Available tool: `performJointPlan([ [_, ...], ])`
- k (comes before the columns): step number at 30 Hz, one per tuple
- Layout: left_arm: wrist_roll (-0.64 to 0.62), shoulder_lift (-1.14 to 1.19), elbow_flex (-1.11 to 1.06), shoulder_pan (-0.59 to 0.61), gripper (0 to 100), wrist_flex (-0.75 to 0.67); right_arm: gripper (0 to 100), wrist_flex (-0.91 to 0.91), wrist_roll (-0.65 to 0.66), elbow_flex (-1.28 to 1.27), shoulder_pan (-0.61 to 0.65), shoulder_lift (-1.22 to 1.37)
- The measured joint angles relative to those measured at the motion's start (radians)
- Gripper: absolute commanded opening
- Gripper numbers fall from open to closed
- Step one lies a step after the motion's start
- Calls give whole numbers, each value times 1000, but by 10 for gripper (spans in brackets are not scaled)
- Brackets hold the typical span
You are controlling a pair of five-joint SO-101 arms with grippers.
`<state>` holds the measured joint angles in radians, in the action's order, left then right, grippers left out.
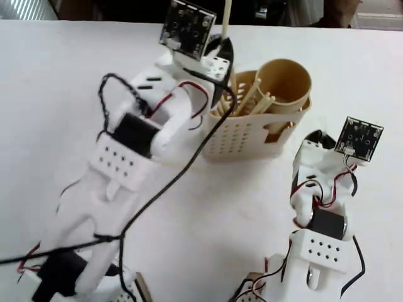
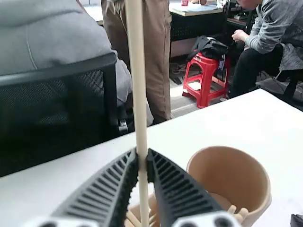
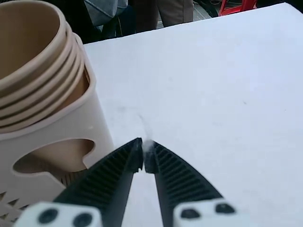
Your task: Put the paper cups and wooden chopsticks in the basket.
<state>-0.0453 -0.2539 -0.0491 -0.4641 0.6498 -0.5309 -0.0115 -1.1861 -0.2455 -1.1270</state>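
My left gripper (image 1: 225, 49) hangs over the far left end of the cream basket (image 1: 245, 139), shut on one wooden chopstick (image 1: 225, 17) that stands upright. In the left wrist view the chopstick (image 2: 136, 85) is clamped between the black fingers (image 2: 165, 187), its lower end going down toward the basket. Stacked paper cups (image 1: 286, 82) sit in the basket's right end, with several chopsticks (image 1: 252, 97) leaning beside them. My right gripper (image 1: 318, 139) rests low on the table just right of the basket (image 3: 42, 151), shut with nothing in it. The cups (image 3: 33, 61) stand close by it.
The white table (image 1: 56, 82) stretches free to the left and far side of the basket. Both arms' white bodies and cables occupy the near half. People, a black chair (image 2: 57, 104) and a red stool (image 2: 201, 78) stand beyond the table's far edge.
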Motion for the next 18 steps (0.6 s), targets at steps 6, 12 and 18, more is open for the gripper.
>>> performJointPlan([
  [6,-17,133,0,0,81,-3,18,0,0,0,0,0],
  [12,-44,120,51,5,286,149,18,0,0,0,0,0],
  [18,-40,38,74,0,232,371,18,0,0,0,0,0],
])
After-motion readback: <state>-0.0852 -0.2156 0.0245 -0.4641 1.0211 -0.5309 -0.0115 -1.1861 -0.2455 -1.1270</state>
